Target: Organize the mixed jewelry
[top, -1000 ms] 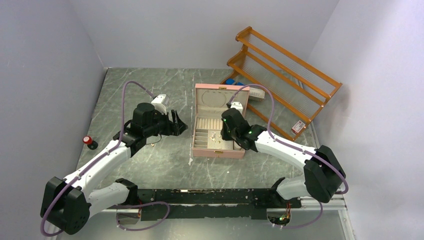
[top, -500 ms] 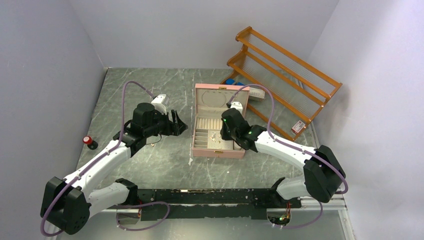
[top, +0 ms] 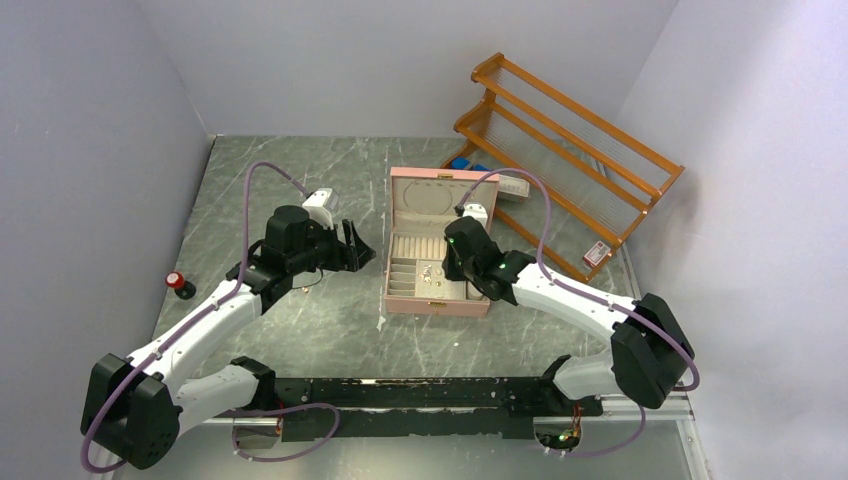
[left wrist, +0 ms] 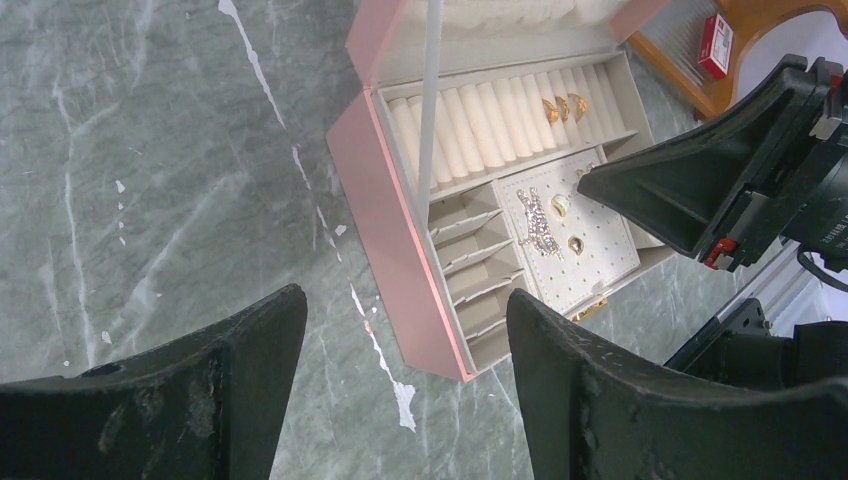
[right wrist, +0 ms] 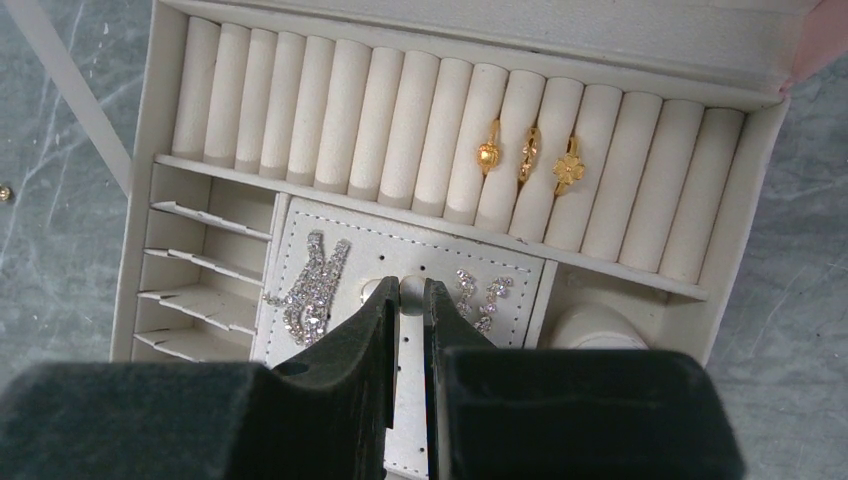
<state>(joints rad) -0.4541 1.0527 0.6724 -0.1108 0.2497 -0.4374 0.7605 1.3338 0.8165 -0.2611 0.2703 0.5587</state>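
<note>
The pink jewelry box (top: 437, 305) lies open mid-table. In the right wrist view, three gold rings (right wrist: 529, 152) sit in its cream ring rolls. Rhinestone pieces (right wrist: 312, 290) lie on the perforated earring pad (right wrist: 400, 420). My right gripper (right wrist: 411, 285) hangs over that pad, shut on a small white pearl stud (right wrist: 411, 294) pinched at its tips. My left gripper (left wrist: 405, 300) is open with nothing in it, hovering over the table just left of the box (left wrist: 400, 230). A tiny gold piece (right wrist: 4, 192) lies on the table left of the box.
An orange wooden rack (top: 570, 130) leans at the back right with small boxes under it. A red-capped object (top: 180, 284) stands near the left wall. A white strap (left wrist: 430, 100) runs from the box lid to its base. Grey walls close three sides.
</note>
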